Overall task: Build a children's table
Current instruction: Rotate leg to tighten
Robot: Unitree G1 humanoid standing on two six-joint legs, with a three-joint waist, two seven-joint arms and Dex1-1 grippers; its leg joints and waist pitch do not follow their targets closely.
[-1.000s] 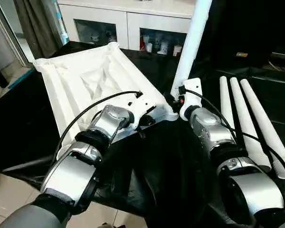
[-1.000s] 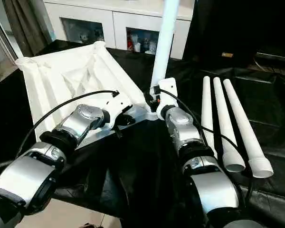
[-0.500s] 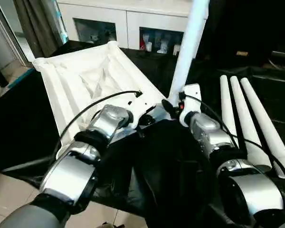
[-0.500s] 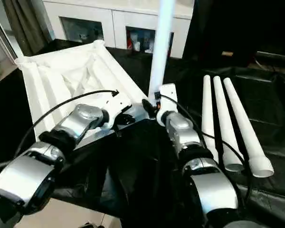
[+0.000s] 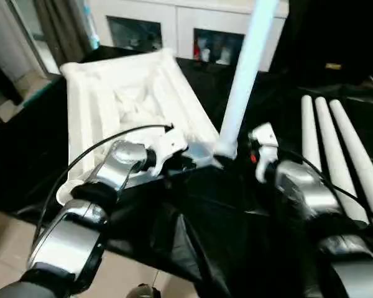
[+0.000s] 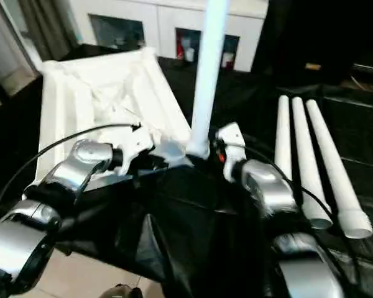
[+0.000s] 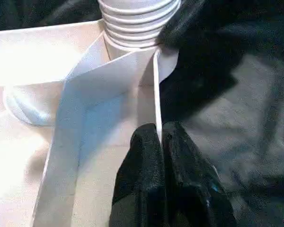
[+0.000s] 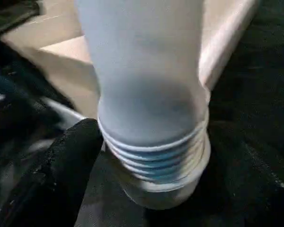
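Four long white tapered tube legs were in view. Three loose legs (image 5: 336,155) lay side by side on the black-draped work table (image 5: 236,236) at the right of the head frames. The fourth leg (image 5: 245,68) stood upright at upper centre, tilted slightly, its ribbed threaded end (image 8: 156,156) seated at a round corner socket (image 5: 222,149) of the white plastic rectangular tabletop (image 5: 124,105).

The tabletop lay ribbed underside up, filling the upper left of the head views; its near corner reached frame centre.

Left gripper (image 7: 162,142): the two black fingers (image 7: 142,161) were pinched shut on the tabletop's thin upright rim wall (image 7: 156,94), just short of the socketed corner, one finger on each face of the wall. The threaded end of the standing leg showed directly beyond that corner.

Right gripper (image 5: 261,146): sat just right of the leg's base in the head views. In the right wrist view only one black finger (image 8: 61,170) was visible, lying against the leg's threaded base at lower left; the second finger was not seen, so I could not tell whether it was open or clamped

A white cabinet with glass doors (image 5: 174,31) ran along the top edge
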